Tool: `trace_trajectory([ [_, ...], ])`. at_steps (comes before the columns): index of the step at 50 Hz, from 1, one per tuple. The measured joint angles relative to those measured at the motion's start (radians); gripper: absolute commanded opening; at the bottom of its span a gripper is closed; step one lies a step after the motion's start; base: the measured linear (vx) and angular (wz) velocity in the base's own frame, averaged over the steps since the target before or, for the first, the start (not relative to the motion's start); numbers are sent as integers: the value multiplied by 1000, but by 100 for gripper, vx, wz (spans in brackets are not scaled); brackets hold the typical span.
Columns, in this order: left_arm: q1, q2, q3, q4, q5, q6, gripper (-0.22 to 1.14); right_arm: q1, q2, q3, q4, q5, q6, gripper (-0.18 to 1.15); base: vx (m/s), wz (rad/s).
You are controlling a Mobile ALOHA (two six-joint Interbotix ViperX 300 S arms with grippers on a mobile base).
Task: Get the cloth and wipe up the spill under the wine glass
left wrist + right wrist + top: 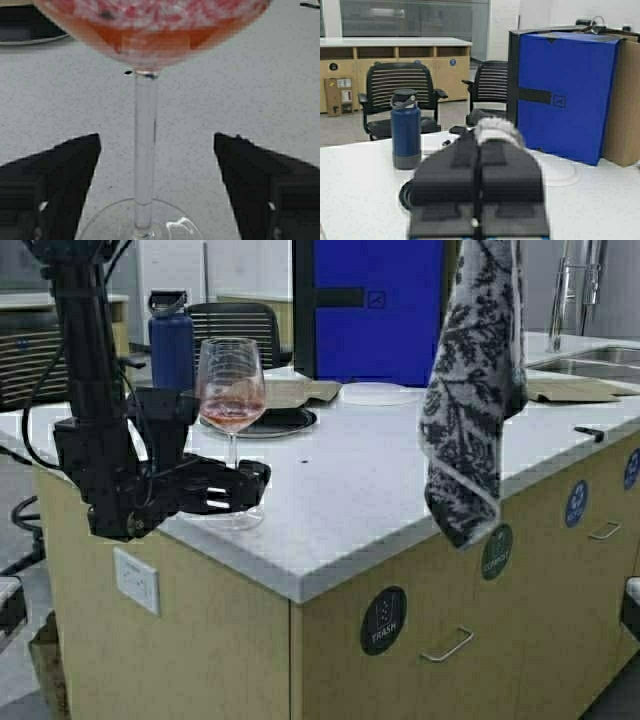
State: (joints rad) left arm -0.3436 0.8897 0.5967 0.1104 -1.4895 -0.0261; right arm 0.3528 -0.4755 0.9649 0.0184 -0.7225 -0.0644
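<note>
Straddling the stem, my left gripper (156, 187) stands wide, fingers (55, 175) clear of the wine glass (231, 400) near the counter's (400, 480) front-left corner. It looks fragile, top-heavy and slick, so I'd grip low. My right gripper (479, 195) pinches the limp, light cloth (475, 390), dangling above the front edge.

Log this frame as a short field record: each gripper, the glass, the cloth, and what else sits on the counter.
left gripper: open, fingers either side of the wine glass stem, not touching
right gripper: shut on the cloth, held high over the counter
wine glass: upright near the counter's front edge, pink liquid inside
cloth: hangs limp, clear of the counter
spill: not discernible
other: bottle, blue box, dark plate behind the glass
</note>
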Motion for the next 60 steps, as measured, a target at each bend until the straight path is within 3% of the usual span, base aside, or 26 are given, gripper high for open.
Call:
trace_trajectory([
  [13, 0, 20, -44, -17, 11, 0, 96, -5, 0, 0, 0, 0, 0, 7, 4, -3],
  [18, 0, 20, -44, -20, 11, 0, 81, -5, 0, 0, 0, 0, 0, 7, 5, -3],
  [28, 0, 18, -23, -23, 11, 3, 38, -3, 2, 0, 0, 0, 2, 7, 4, -3],
  [34, 0, 3, 5, -21, 6, -3, 24, -3, 23, -11, 0, 0, 8, 7, 4, -2],
  [43, -9, -83, 57, -3, -3, -3, 15, -3, 106, -121, 0, 2, 49, 7, 3, -2],
  [60, -15, -341, 178, 2, 52, -3, 14, 2, 374, -376, -6, 18, 133, 7, 2, 0],
])
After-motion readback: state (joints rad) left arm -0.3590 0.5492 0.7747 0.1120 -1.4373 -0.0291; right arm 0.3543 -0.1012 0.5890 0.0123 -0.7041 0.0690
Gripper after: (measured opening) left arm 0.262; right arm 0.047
